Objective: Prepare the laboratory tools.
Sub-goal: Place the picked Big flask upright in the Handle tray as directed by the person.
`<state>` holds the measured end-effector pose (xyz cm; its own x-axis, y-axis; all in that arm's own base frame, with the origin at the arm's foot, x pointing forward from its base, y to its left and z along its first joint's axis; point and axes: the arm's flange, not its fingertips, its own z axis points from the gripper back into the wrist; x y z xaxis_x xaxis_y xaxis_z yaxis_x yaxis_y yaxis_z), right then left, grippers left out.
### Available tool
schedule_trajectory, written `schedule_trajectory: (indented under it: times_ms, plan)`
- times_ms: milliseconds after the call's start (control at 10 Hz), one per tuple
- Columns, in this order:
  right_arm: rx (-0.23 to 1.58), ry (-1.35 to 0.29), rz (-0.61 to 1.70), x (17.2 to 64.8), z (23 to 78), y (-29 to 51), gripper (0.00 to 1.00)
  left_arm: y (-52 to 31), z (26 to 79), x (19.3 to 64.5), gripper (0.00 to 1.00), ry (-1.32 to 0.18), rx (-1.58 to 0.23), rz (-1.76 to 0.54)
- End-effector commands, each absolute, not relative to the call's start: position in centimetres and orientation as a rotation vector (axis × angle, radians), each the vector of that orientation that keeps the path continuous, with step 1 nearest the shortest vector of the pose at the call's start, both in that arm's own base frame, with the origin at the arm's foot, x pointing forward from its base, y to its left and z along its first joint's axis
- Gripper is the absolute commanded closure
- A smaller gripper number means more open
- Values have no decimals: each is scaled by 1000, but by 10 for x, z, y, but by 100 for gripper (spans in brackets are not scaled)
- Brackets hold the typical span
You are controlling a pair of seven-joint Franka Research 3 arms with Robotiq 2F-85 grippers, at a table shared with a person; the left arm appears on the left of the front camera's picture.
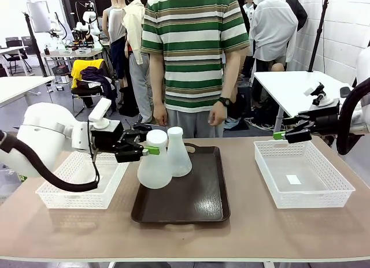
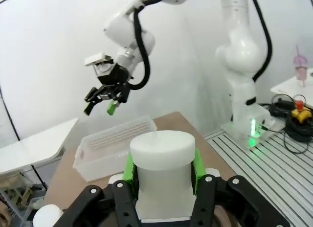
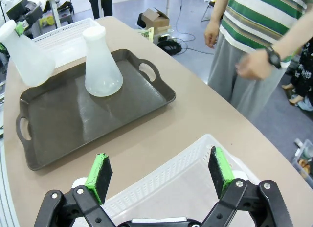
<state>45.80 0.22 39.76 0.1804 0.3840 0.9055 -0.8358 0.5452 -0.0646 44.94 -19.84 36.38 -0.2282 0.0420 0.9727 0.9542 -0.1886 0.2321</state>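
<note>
Flask [image 1: 154, 164] neck clamped in left end effector [image 1: 151, 149], above tray [image 1: 191, 204].

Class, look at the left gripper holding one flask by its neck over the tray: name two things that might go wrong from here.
1. The left gripper pinches the held flask only at its smooth neck, with the wide base hanging below; it might slip or swing.
2. The second flask stands on the dark tray right beside the held one; moving sideways may knock it over.
</note>
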Motion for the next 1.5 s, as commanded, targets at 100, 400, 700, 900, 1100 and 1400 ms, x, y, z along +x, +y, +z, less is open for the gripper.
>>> schedule_trajectory:
  times_ms: [100, 400, 700, 900, 1100, 1400]
  plan:
    - [498, -1064, 917, 458, 397, 2, 0, -222, 337, 461, 100, -1303, -1462, -1402]
    - [498, -1064, 917, 458, 397, 2, 0, -230, 304, 470, 100, -1306, -1417, -1438]
    - [498, -1064, 917, 458, 397, 2, 0, -233, 288, 470, 100, -1309, -1391, -1408]
    - [498, -1064, 917, 458, 397, 2, 0, -233, 281, 470, 100, -1289, -1377, -1403]
    - [498, -1064, 917, 458, 397, 2, 0, -232, 274, 472, 100, -1281, -1396, -1390]
    - [498, -1064, 917, 458, 397, 2, 0, -232, 268, 473, 87, -1273, -1435, -1363]
